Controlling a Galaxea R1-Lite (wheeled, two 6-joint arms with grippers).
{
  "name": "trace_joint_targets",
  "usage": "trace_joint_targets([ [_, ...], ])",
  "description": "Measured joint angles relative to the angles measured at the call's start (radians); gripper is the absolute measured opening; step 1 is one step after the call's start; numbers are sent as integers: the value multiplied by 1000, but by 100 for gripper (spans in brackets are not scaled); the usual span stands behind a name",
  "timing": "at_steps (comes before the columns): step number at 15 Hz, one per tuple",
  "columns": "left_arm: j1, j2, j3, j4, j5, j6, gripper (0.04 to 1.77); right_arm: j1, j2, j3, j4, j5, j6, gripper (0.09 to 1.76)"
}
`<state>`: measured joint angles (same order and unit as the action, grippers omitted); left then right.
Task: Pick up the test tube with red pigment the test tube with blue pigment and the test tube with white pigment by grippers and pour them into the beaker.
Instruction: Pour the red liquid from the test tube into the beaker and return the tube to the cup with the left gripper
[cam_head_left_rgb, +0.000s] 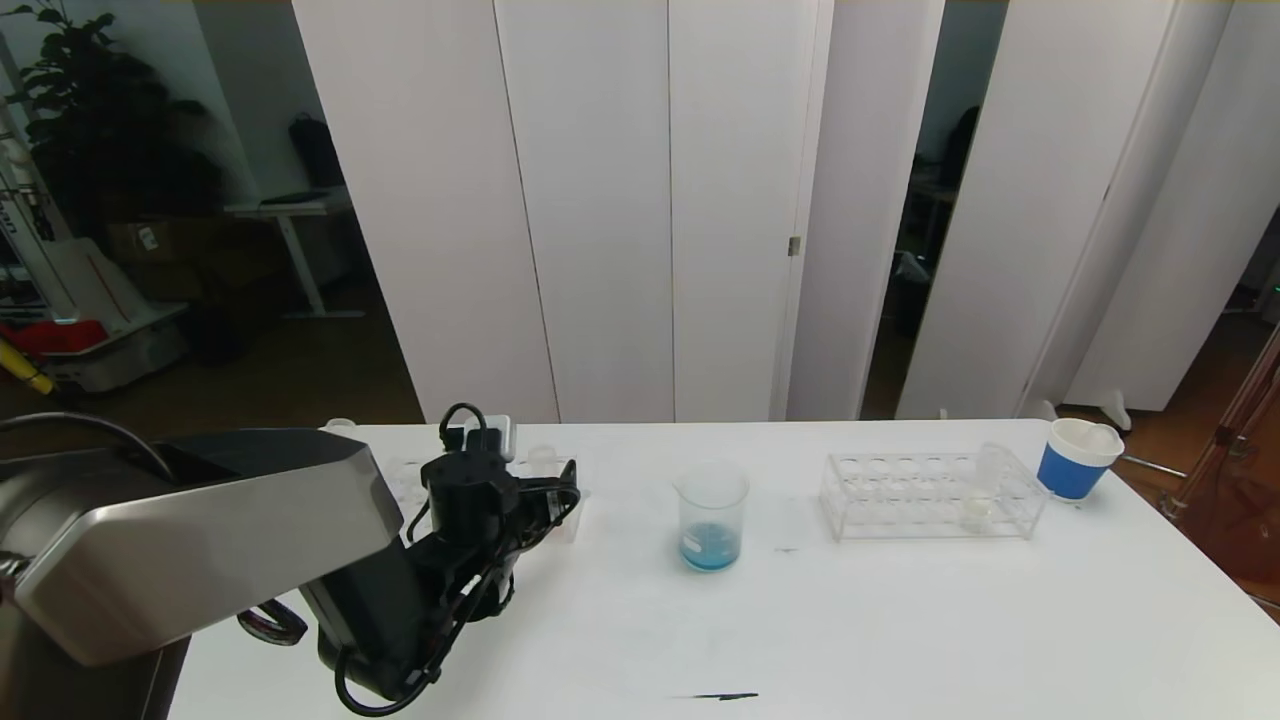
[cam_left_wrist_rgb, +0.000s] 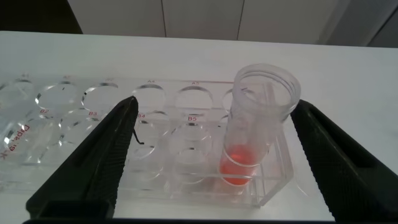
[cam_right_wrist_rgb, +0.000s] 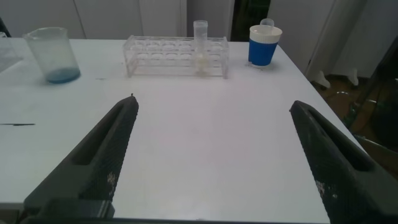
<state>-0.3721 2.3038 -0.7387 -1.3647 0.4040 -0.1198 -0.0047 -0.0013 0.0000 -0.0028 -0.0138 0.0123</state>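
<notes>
**Left gripper poised at the red tube; beaker holding blue liquid**

The small clear cylindrical beaker stands near the middle of the white table, with a shallow layer of blue liquid at its bottom. To its right lies a clear plastic test tube rack; the slim clear test tube with white pigment stands upright in this rack, toward its right end. Farther right, near the table's far corner, sits a white cup with a blue band.

On the left side, the left gripper hovers over a second clear rack, its fingers spread wide either side of a clear tube with red-orange liquid standing in the end compartment, not touching it.

The right gripper hangs above bare tabletop at the near right, fingers likewise spread, holding nothing.
</notes>
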Motion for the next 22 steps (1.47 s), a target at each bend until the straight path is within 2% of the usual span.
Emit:
trace_joint_targets([
  [5, 10, 31, -52, 2, 9, 1, 175, 0, 0, 0, 0, 0, 0, 175],
  [6, 12, 38, -62, 3, 16, 1, 167, 0, 0, 0, 0, 0, 0, 175],
  [7, 12, 43, -70, 8, 18, 2, 144, 0, 0, 0, 0, 0, 0, 175],
  [8, 10, 48, -79, 12, 13, 4, 108, 0, 0, 0, 0, 0, 0, 175],
  [9, 7, 51, -85, 13, 1, 6, 61, 0, 0, 0, 0, 0, 0, 175],
  [10, 7, 52, -88, 15, 0, 7, 45, 0, 0, 0, 0, 0, 0, 175],
  [12, 7, 56, -91, 15, 6, 11, 77, -1, 0, 0, 0, 1, 0, 175],
  [14, 4, 58, -94, 14, 7, 12, 59, 0, 0, 0, 0, 0, 0, 175],
  [22, -4, 53, -103, 22, 13, 26, 59, 0, 0, 0, 0, 0, 0, 175],
])
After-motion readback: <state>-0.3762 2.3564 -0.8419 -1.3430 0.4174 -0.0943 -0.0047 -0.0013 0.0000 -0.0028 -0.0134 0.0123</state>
